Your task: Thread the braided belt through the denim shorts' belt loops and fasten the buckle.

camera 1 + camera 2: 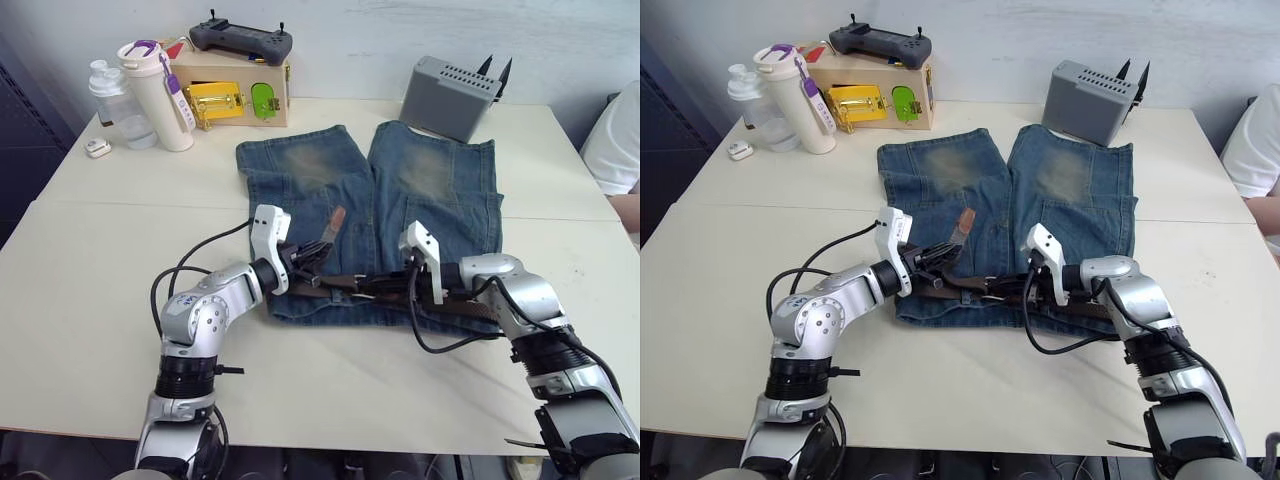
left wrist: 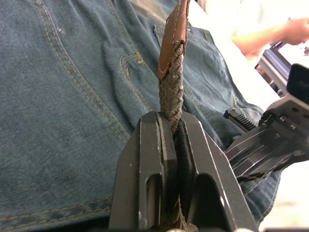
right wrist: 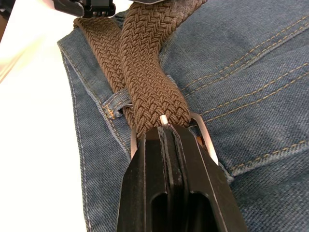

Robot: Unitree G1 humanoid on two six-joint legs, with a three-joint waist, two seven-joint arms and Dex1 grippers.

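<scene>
I read no writing anywhere; my left hand (image 2: 174,140) pinches the braided belt (image 3: 149,82) below its tan tip, my right hand (image 3: 169,133) clamped at the buckle (image 3: 206,142) on the denim shorts (image 1: 430,190).

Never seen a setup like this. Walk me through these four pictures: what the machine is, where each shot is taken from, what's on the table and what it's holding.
This is a humanoid robot with two arms, each ending in a two-fingered black gripper. Two pictures come from cameras in its head, looking down over its arms. The other two come from cameras on its wrists, looking along the fingers.

On the table lie denim shorts, with a braided belt running along the waistband. The left gripper is shut on the belt near its tan leather tip, which sticks up. The right gripper is shut at the silver buckle, where the belt passes through beside a belt loop.

At the far edge stand bottles, a cardboard box with a controller on top, and a grey box.
</scene>
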